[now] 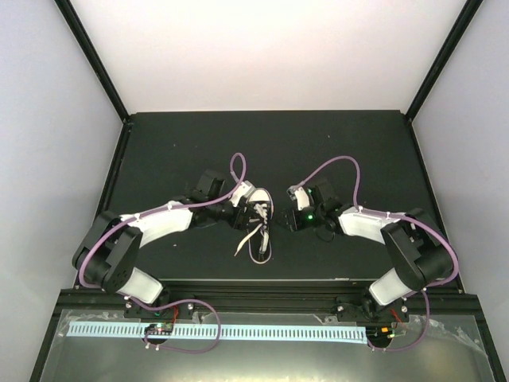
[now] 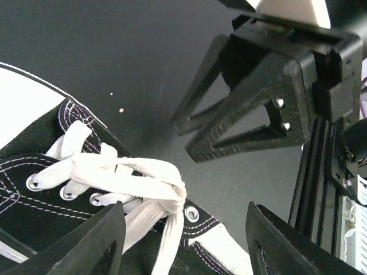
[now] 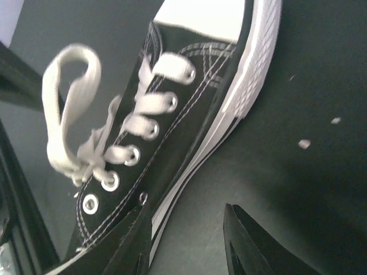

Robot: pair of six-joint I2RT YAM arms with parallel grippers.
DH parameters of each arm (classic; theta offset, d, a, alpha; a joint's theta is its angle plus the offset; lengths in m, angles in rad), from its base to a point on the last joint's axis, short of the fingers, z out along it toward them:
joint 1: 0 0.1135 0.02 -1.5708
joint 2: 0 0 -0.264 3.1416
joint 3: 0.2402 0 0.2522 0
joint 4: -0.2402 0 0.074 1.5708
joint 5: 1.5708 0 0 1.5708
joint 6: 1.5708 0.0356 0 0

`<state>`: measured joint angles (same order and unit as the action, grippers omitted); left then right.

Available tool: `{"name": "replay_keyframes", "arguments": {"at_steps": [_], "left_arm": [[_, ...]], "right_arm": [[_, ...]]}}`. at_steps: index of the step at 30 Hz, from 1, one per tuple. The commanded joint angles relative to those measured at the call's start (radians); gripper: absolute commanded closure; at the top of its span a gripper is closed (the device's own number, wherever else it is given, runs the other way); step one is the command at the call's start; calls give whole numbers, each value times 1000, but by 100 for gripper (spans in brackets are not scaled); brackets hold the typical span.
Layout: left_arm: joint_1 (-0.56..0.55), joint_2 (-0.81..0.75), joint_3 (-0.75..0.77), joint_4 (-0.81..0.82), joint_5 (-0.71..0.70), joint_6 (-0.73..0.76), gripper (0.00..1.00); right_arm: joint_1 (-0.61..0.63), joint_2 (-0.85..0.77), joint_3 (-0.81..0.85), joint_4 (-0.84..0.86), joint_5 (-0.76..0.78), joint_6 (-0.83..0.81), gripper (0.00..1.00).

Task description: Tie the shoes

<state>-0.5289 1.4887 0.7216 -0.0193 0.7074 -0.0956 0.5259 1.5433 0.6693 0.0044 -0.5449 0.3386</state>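
The black canvas sneaker with a white toe cap and white sole edge lies mid-table between my grippers. Its white laces trail toward the near edge. In the left wrist view the laces cross in a simple knot over the top eyelets. My left gripper is open and empty, just above that knot, with the sneaker under its left finger. My right gripper is open and empty beside the sneaker's sole, its left finger clear of the shoe's side. A lace loop stands on the sneaker's far side.
The black table ends at a raised front rail. White walls and black frame posts close in the back and sides. Small white crumbs lie on the surface. My right gripper also shows in the left wrist view, close ahead.
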Motion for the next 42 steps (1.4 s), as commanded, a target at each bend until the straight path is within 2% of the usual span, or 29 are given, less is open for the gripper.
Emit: {"name": "replay_keyframes", "arguments": {"at_steps": [1, 6, 12, 18, 27, 37, 42], "left_arm": [[-12, 27, 45, -6, 25, 49, 42], [-20, 50, 66, -20, 13, 53, 47], [-25, 75, 92, -46, -14, 63, 54], [-26, 81, 102, -68, -56, 68, 65], [-25, 83, 104, -73, -72, 65, 69], [-26, 79, 105, -76, -78, 63, 69], [-26, 72, 102, -76, -76, 62, 69]], "right_arm": [[14, -9, -41, 169, -129, 52, 65], [23, 15, -35, 226, -161, 91, 70], [30, 32, -19, 237, -182, 102, 71], [46, 50, -2, 250, -204, 109, 74], [54, 70, -5, 253, -215, 109, 76], [54, -10, -35, 245, -143, 133, 63], [55, -34, -49, 246, -139, 143, 62]]}}
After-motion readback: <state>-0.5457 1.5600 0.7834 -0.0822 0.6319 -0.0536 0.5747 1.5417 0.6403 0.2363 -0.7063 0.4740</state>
